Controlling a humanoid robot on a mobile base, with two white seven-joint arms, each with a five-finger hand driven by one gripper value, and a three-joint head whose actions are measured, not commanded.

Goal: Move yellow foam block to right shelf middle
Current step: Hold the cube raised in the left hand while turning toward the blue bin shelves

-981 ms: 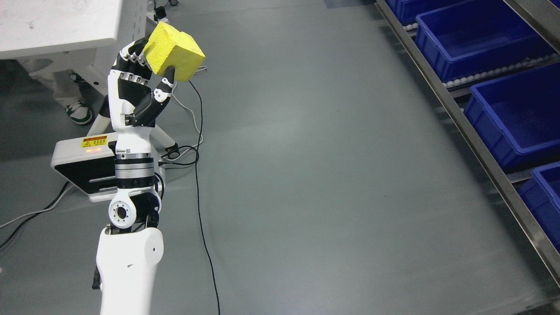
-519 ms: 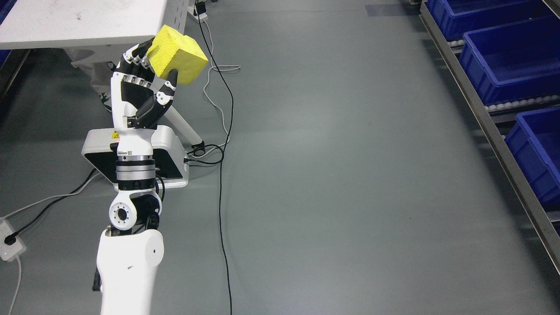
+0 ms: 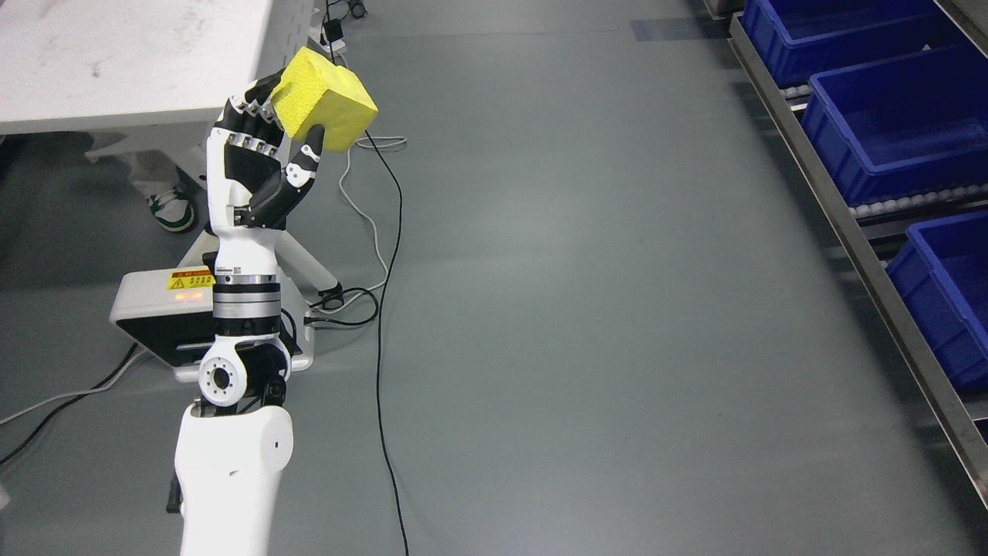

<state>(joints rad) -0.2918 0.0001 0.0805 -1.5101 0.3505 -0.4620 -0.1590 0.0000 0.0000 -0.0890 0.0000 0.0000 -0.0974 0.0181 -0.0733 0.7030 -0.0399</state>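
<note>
Left hand (image 3: pixel 258 166) raised, palm-up, fingers pinching the block (image 3: pixel 328 108); block tilted, corner up, long axis up-left to lower-right.

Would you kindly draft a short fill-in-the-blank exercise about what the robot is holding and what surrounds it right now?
1. The left hand grips a foam block coloured ____.
2. The bins on the shelf at the right are coloured ____.
3. The black cable lies on the ____.
4. The block is held ____ the floor, not resting on it.

Missing words: yellow; blue; floor; above
</note>
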